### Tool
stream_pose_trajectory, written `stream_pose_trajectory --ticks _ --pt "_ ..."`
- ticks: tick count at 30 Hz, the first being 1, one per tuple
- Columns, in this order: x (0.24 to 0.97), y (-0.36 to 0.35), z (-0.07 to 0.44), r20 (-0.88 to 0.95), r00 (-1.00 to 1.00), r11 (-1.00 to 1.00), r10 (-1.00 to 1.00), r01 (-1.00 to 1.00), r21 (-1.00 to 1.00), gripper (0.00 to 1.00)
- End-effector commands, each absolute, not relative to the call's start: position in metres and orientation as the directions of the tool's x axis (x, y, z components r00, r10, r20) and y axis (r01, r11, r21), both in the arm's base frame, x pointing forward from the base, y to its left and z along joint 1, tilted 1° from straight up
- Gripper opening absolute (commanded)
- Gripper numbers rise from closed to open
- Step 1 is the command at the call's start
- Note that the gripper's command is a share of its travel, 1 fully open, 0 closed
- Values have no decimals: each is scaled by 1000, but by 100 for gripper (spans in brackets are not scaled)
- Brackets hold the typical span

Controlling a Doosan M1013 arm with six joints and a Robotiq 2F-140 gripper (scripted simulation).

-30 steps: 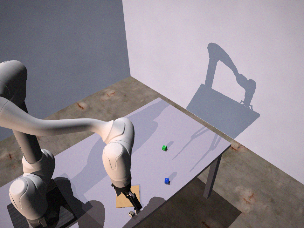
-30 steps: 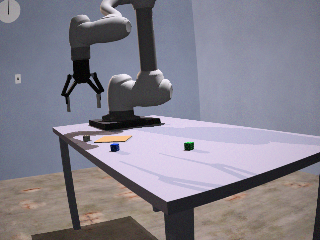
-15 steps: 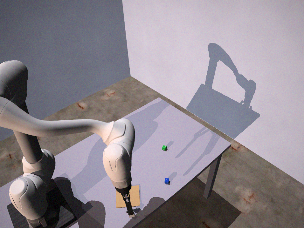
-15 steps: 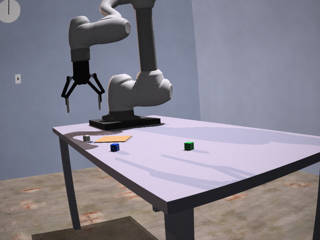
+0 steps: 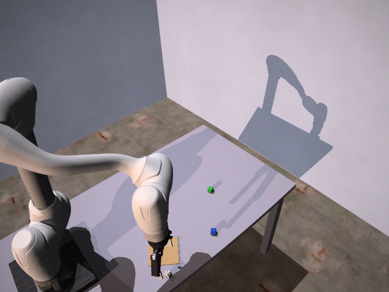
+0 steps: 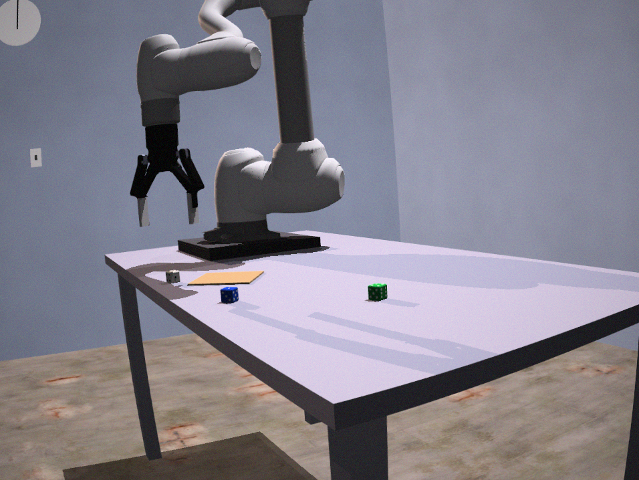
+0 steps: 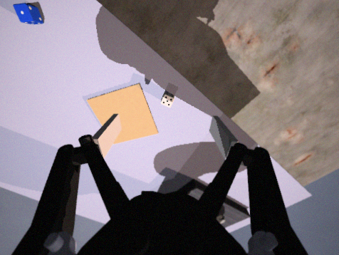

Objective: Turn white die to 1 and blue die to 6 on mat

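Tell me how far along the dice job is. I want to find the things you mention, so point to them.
Nothing looks finished except the green die (image 5: 210, 189) (image 6: 377, 292), flat on the table. The open pincer (image 5: 158, 270) (image 6: 168, 219) (image 7: 166, 122) holds nothing. Left: turn the white die (image 5: 167, 273) (image 6: 172, 277) (image 7: 167, 100) and blue die (image 5: 213, 232) (image 6: 229, 295) (image 7: 26, 13), 1 up, then place both on the mat (image 5: 171, 256) (image 6: 226, 277) (image 7: 133, 114).

Gripper (image 5: 166, 259) (image 6: 168, 224) (image 7: 166, 122): jaws rotated about the vertical, slightly lower
White die (image 5: 167, 273) (image 6: 172, 276) (image 7: 167, 99): visible again from the top
Gripper's shadow (image 5: 240, 210) (image 6: 361, 351): shifted across the tabletop
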State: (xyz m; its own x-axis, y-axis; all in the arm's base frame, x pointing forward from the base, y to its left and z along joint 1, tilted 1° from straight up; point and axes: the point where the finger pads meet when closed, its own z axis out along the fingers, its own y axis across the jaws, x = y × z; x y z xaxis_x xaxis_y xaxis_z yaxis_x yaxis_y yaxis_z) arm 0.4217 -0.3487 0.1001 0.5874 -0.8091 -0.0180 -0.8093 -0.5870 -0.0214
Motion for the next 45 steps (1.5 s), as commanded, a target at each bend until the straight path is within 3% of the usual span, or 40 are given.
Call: stream_pose_trajectory --ticks 1,7,9,22,25,33,41,45 --pt "422 -349 98 -18 439 -439 -898 -898 -6 100" --pt "422 -349 97 -19 332 -332 -943 -943 -4 100" --pt "422 -349 95 -19 191 -191 -981 -982 -1 100" --pt "422 -349 90 -18 -262 262 -965 -965 7 100" --pt "422 -349 90 -18 -278 278 -960 -961 7 100" --pt "423 -349 86 -14 -587 587 -810 -810 13 100" --pt "423 -349 84 -12 -724 724 -689 -689 15 100" --pt "423 -349 82 -8 -848 848 -530 -530 17 100"
